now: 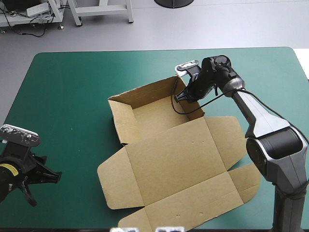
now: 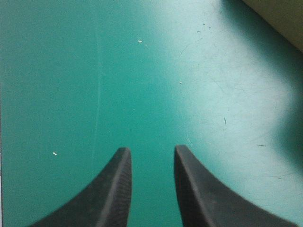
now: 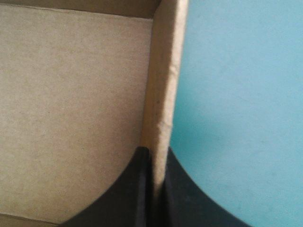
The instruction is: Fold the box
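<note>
The box (image 1: 174,159) lies open at the middle of the table, slightly toward the right. Its tray half sits on the far side with the walls raised, and the lid half lies flat toward the near edge with its flaps spread. The nearest flap comes close to the table's near edge. The lid's right flap lies just beside the lower part of the right arm (image 1: 270,150), so little room is left on that side.

The right gripper (image 1: 186,94) is at the tray's right wall, near its far corner. In the right wrist view its black fingers (image 3: 123,198) are pressed almost together, pinching that upright wall (image 3: 163,94). One finger is inside the tray and the other outside, over the teal-green cover (image 3: 236,94).

Left of the box and beyond its far wall, the cover (image 1: 67,96) is bare and wide. The left gripper (image 1: 41,186) hangs near the table's near left corner, well apart from the box. Its fingers (image 2: 113,189) are spread and hold nothing, with only the cover under them. A corner of brown board (image 2: 284,19) shows ahead of that gripper and to one side.
</note>
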Tool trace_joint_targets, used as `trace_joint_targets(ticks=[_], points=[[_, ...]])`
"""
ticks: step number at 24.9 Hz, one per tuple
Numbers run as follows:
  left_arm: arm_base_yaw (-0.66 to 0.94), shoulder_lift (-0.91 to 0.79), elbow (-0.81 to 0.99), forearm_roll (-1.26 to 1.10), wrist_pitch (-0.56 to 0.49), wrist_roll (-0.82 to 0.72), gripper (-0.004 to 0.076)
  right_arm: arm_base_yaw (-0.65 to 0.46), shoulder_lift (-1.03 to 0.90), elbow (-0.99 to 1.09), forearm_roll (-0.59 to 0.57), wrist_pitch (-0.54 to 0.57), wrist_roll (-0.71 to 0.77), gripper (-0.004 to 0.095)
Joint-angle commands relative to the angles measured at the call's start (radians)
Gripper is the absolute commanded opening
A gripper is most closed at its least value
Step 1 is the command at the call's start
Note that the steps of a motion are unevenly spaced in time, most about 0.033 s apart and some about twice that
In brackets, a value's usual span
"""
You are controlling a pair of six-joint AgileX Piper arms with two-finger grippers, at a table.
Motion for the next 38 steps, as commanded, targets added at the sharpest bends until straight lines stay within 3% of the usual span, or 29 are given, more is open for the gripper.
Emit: trace_joint_targets(ticks=[1,8,12,19,26,29,32,35,38], points=[[0.002,0.003,-0.023,0.002,-0.03,-0.01,0.0222,-0.07,-0.047,-0.062,-0.116,0.041,-0.051,-0.0025],[0.002,0.003,-0.023,0.004,-0.049,-0.01,0.0221,-0.291,-0.047,-0.125,-0.096,0.127,-0.098,-0.0025],[0.002,0.003,-0.023,-0.009,-0.041,-0.01,0.0221,-0.477,-0.045,-0.132,-0.038,0.132,-0.174,-0.0025],[0.002,0.003,-0.023,-0.03,0.019,-0.003,0.0221,-0.664,-0.038,-0.134,-0.045,0.095,-0.207,-0.0025],[0.002,0.003,-0.023,-0.032,0.024,-0.003,0.0221,-0.72,0.025,-0.134,-0.035,0.063,-0.207,-0.0017],[0.002,0.003,-0.023,-0.028,0.024,-0.003,0.0221,-0.72,0.033,-0.134,-0.042,0.067,-0.239,0.0091],[0.002,0.003,-0.023,-0.003,0.027,-0.003,0.0221,-0.72,0.03,-0.178,-0.102,0.117,-0.246,0.0469],[0.002,0.003,-0.023,0.018,0.027,0.001,0.0219,-0.72,0.025,-0.255,-0.205,0.137,-0.153,0.0719],[0.002,0.003,-0.023,0.021,0.024,0.001,0.0219,-0.72,-0.01,-0.315,-0.186,0.137,-0.111,0.0783]])
